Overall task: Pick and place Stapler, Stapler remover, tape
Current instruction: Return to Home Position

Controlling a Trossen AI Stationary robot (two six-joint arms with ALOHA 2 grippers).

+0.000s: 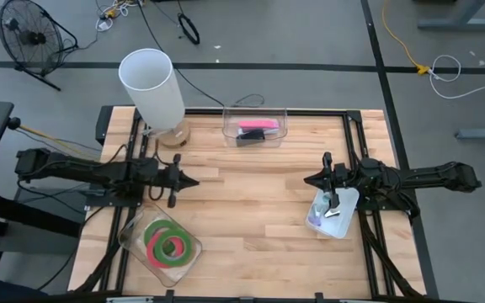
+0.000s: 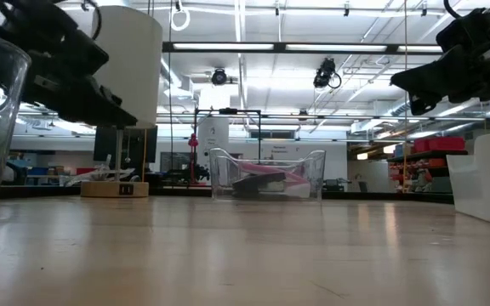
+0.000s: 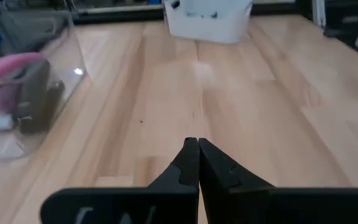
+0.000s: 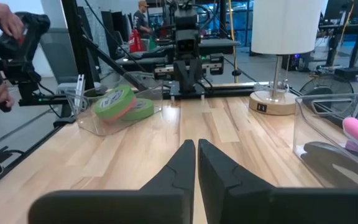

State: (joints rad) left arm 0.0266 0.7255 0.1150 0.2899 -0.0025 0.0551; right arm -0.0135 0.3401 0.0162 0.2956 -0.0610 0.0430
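At the table's near-left corner a clear bin [image 1: 130, 237] holds the tape [image 1: 168, 242], green rolls with pink-red centres lying flat and overlapping. The left gripper [image 1: 190, 179] hangs farther in than that bin, midway between the near and far edges on the left side. Its tip points toward the table's middle, well apart from the rolls. Its fingers are pressed tip to tip with nothing between them.

The right gripper [image 1: 309, 178] faces it from the right side at the same depth, its fingers likewise closed together and empty. Just on its near side, by the right edge, stands the white bin [image 1: 350, 202], partly under that arm. Small pale and bluish things lie in it, too small to name.

At the middle of the far edge a second clear bin [image 1: 230, 126] holds the pink stapler [image 1: 258, 125] with the black stapler [image 1: 251, 137] just beside it on its near side. A lamp [image 1: 151, 84] with a white shade stands at the far-left corner.

The right wrist view shows a small dark label on the lamp's base, too small to read. That view alone shows a person's hand [image 4: 5, 18] beyond the table's left edge. The high and right wrist views show a fan [image 1: 28, 38] on the floor past the far-left corner. The low view shows the grippers clear above the tabletop.
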